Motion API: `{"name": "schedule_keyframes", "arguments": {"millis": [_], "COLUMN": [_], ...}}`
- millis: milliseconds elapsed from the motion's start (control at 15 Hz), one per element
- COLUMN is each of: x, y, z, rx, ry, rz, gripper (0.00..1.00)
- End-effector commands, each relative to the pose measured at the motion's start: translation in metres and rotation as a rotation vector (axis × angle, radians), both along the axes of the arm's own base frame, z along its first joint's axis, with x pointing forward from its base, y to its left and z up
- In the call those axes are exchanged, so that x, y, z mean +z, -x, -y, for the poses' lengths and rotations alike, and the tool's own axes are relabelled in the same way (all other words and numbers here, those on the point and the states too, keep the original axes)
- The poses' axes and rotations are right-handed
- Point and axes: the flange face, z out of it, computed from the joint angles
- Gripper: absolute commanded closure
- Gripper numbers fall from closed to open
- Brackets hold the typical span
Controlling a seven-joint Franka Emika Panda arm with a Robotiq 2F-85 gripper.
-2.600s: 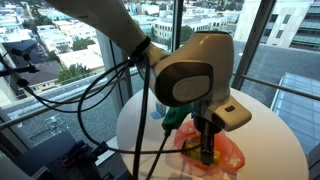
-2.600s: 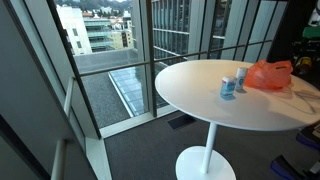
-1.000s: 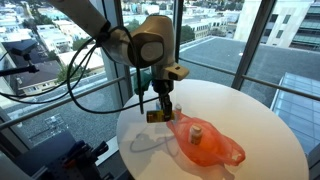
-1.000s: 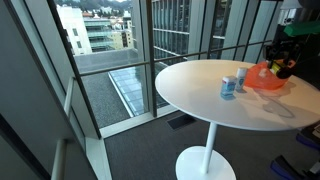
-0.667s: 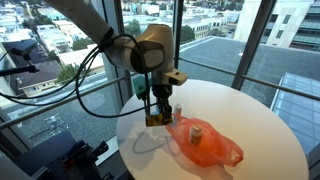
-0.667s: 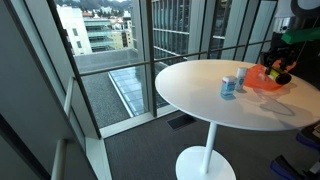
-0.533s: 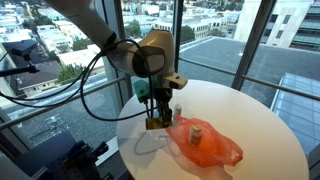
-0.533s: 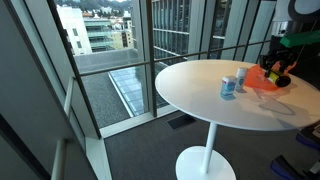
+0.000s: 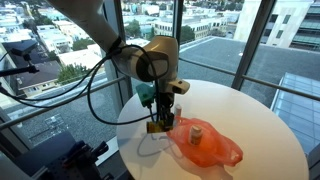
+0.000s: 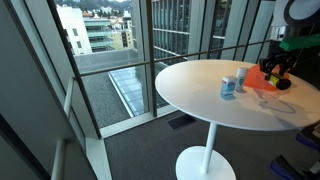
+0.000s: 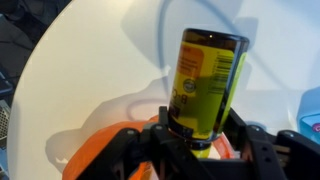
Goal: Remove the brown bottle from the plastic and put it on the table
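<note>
My gripper [image 9: 158, 118] is shut on the brown bottle [image 9: 156, 126] and holds it low over the white round table [image 9: 250, 115], just beside the orange plastic bag [image 9: 208, 145]. In the wrist view the brown bottle [image 11: 208, 80] shows a yellow label, and my fingers [image 11: 195, 135] clamp its neck end. The orange plastic [image 11: 88, 160] lies under the gripper there. A small pale object [image 9: 197, 130] sits inside the bag. In an exterior view my gripper [image 10: 276, 70] hangs over the orange bag [image 10: 258, 80]. I cannot tell if the bottle touches the table.
A blue can [image 10: 229, 87] and a small white-and-blue bottle [image 10: 241, 76] stand on the table [image 10: 200, 100] near the bag. A teal object [image 9: 146, 92] sits behind the gripper. The shadow of my cable [image 9: 145, 146] lies on the table. Windows surround the table.
My gripper has carried the brown bottle downward and a good way sideways, staying shut on it. The bag has not moved.
</note>
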Motion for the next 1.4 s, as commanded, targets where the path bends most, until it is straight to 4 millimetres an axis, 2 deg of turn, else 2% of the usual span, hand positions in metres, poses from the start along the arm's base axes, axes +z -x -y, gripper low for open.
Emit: {"name": "schedule_keyframes", "arguments": {"millis": [0,67,267,733,1067,1333], "x": [0.001,0.001,0.000,-0.009,-0.026,-0.049], "y": [0.000,0.000,-0.001,-0.008,-0.010,-0.012], "z": [0.000,0.000,-0.014,-0.067,-0.085,-0.090], "rx": [0.000,0.000,0.036,0.163,0.233,0.269], "ry": [0.000,0.000,0.004,0.004,0.007,0.007], "rz": [-0.001,-0.001,-0.003,-0.017,-0.036,-0.051], "gripper": [0.44,0.69,0.69,0.69,0.69,0.69]}}
